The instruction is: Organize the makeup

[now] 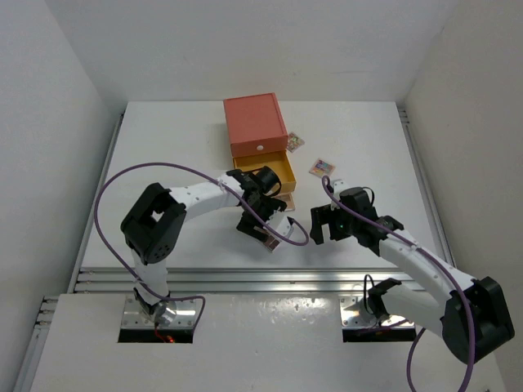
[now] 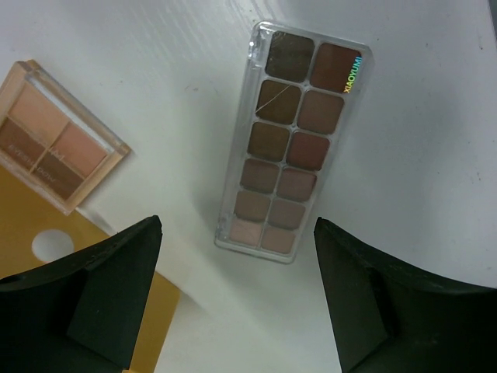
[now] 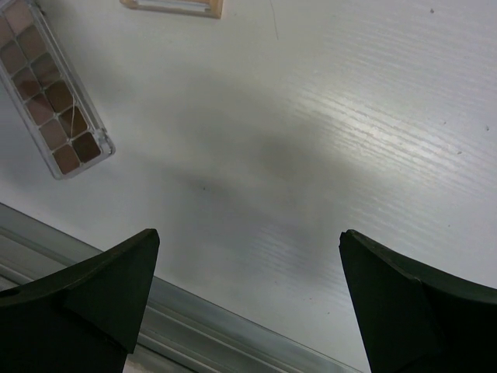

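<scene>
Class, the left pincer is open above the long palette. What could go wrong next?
The long palette lies flat and askew under the left pincer, so closing may skid it instead of gripping. The square palette by the drawer is near one finger and could get knocked.

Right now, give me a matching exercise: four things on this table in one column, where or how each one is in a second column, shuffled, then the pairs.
Things:
1. long palette
2. four-pan palette
3. right tool
4. red box

Places or states:
A. open over bare table
B. at the far side, its yellow drawer pulled out
C. lying flat below the open left tool
D. at the yellow drawer's edge

Pairs: 1-C, 2-D, 3-A, 4-B
</scene>
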Available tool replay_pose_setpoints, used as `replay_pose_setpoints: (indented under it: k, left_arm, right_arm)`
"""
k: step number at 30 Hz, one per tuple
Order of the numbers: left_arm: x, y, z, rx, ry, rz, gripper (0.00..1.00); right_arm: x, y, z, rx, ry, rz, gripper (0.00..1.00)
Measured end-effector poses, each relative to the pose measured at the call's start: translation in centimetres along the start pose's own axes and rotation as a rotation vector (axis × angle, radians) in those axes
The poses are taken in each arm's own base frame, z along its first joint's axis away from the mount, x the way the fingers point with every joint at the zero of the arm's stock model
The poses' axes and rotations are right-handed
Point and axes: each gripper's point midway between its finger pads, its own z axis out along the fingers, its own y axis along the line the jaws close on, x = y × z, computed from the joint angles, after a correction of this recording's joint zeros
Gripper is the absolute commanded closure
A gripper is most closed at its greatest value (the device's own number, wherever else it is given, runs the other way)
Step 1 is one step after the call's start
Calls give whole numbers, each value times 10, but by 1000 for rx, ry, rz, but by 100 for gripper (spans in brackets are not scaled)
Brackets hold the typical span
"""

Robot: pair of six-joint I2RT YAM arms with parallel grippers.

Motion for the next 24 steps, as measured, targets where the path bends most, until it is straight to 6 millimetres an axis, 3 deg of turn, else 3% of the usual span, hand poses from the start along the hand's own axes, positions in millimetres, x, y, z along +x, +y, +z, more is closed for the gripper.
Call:
replay_pose_setpoints:
  k: [9,12,14,16,17,20,21,24]
  left_arm:
    - [10,-22,35,115,9,-31,15]
    - [9,-20,35,115,8,-32,18]
    - [9,-22,36,119,7,-35,33]
    - [9,-25,37,126,5,-37,52]
    - [8,-26,37,126,5,-34,67]
    - [7,-26,37,119,10,-28,90]
    - [6,-26,37,116,9,-40,95]
    - [4,-26,37,108,12,-72,97]
  right_arm:
    - [6,-3,-1,6,11,9,1]
    - [7,-5,-1,10,19,11,1]
    - [9,-7,-2,16,25,18,1]
    - [9,-10,-2,24,26,26,1]
    - [9,-11,-2,27,25,31,1]
    - [8,-15,-2,38,24,51,1]
    - [8,-17,-2,44,27,60,1]
    - [4,-24,-3,67,45,92,1]
